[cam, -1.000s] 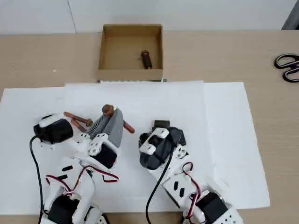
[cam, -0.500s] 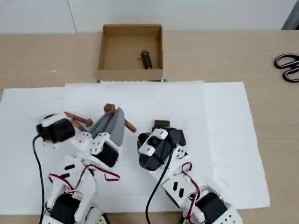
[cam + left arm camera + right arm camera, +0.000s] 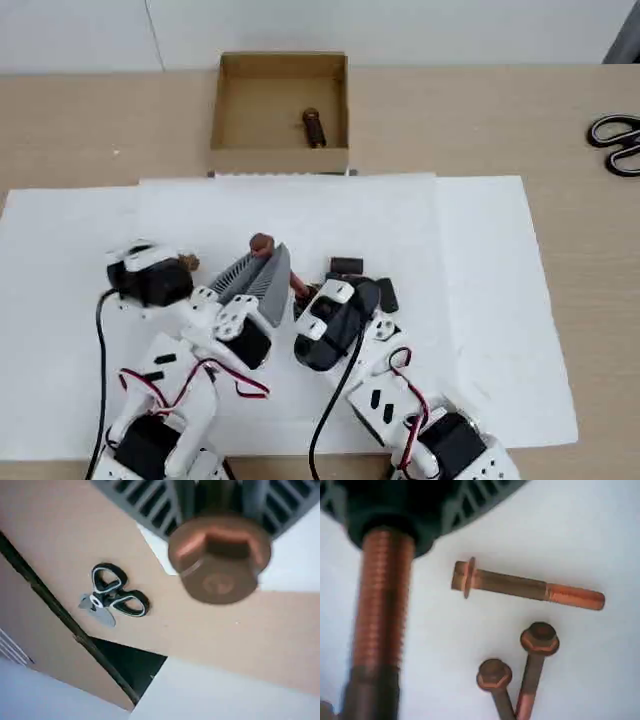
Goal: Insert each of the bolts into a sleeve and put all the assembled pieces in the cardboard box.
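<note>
A copper-coloured bolt point(image 3: 262, 243) sat just left of centre in the overhead view, its hex head poking up between the grey jaws of the left gripper point(image 3: 265, 258), which was clamped on it. The shaft slanted down and to the right, toward the other arm. In the right wrist view its threaded end ran into the mouth of a dark sleeve point(image 3: 427, 530) at the upper left of the frame. The right gripper point(image 3: 390, 495) appeared clenched around that sleeve, though how deep the thread had gone could not be told. Three loose bolts point(image 3: 525, 587) lay on the white paper point(image 3: 470, 300), none of them touching a sleeve. At the top centre of the overhead view one assembled piece point(image 3: 313, 127) lay inside the cardboard box point(image 3: 280, 160). By that count one piece was finished, a second was mid-insertion, and at least three bolts remained to be sleeved and boxed. Scissors point(image 3: 615, 145) rested at the far right edge of the table point(image 3: 100, 120).
</note>
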